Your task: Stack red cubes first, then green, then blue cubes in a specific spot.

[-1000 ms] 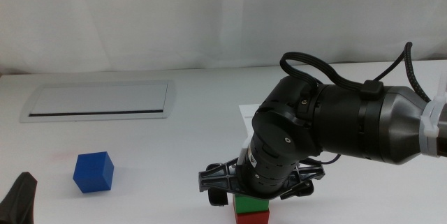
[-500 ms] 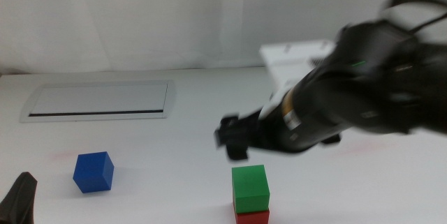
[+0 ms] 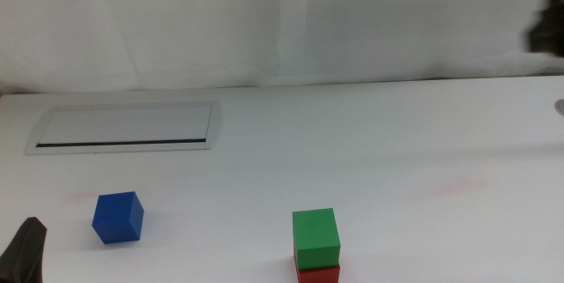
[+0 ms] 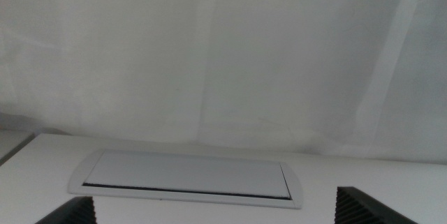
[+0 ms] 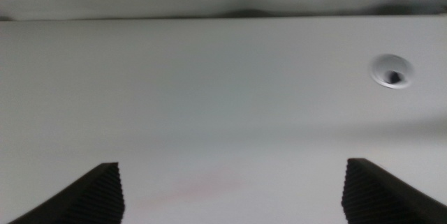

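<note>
The green cube [image 3: 315, 238] sits squarely on the red cube [image 3: 318, 274] at the front middle of the white table; only the red cube's top strip shows above the picture's edge. The blue cube [image 3: 118, 217] stands alone at the front left. My right gripper [image 5: 230, 182] is open and empty, looking over bare tabletop; only a dark blur of that arm [image 3: 548, 32] shows at the far right. My left gripper [image 4: 216, 211] is open and empty, and its dark tip [image 3: 26, 249] is held above the table at the front left corner, left of the blue cube.
A flat silver-framed panel [image 3: 125, 128] lies at the back left and also shows in the left wrist view [image 4: 188, 176]. A small round hole [image 5: 392, 70] is in the table at the far right. A white curtain hangs behind the table.
My right arm has let go of the green cube on the red one and pulled away up and to the right, almost out of the middle view. The cubes and left gripper have not moved.
</note>
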You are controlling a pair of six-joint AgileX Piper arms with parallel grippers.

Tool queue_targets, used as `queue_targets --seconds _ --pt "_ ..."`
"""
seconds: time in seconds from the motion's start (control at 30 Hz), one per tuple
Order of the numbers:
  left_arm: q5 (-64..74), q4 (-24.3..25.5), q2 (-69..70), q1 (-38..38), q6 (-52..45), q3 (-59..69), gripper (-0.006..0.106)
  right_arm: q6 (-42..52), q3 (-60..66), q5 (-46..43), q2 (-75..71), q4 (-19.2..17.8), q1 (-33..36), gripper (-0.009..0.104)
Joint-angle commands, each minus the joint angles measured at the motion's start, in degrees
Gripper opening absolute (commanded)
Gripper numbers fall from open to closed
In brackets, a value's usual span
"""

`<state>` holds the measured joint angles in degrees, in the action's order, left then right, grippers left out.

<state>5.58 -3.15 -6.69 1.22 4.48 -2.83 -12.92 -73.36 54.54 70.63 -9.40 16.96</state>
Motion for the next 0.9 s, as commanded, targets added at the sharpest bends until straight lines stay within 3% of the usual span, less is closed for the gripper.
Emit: queue_targets --seconds 0.0,0.13,0.23,0.3,0.37,0.47,0.8,0.87 --pt "-0.9 -0.3 0.3 0.0 0.1 0.3 0.085 7.0 0.1 2.7 -1.9 4.0 -7.0 0.081" --pt "-0.8 -0.3 0.3 0.0 0.1 0.3 0.085 11.8 1.3 4.8 -5.5 6.4 -13.7 0.073" --pt "-0.8 -0.3 0.3 0.0 0.1 0.3 0.085 12.5 5.1 4.7 -9.8 5.8 -14.7 0.068" --pt "-0.8 -0.3 0.3 0.0 0.1 0.3 0.085 12.5 8.9 4.6 -13.5 5.6 -14.7 0.059" --pt "-0.8 -0.3 0.3 0.0 0.1 0.3 0.085 12.4 12.9 4.2 -17.3 5.6 -14.7 0.04" --pt "-0.8 -0.3 0.3 0.0 0.1 0.3 0.085 12.3 19.4 2.4 -24.9 7.3 -14.7 0.0" --pt "-0.7 -0.3 0.3 0.0 0.1 0.3 0.085 11.5 37.8 -9.1 -52.1 9.9 -14.7 -0.002" --pt "-0.7 -0.3 0.3 0.0 0.1 0.3 0.085 14.3 46.3 -17.4 -57.8 5.6 -14.7 -0.002"
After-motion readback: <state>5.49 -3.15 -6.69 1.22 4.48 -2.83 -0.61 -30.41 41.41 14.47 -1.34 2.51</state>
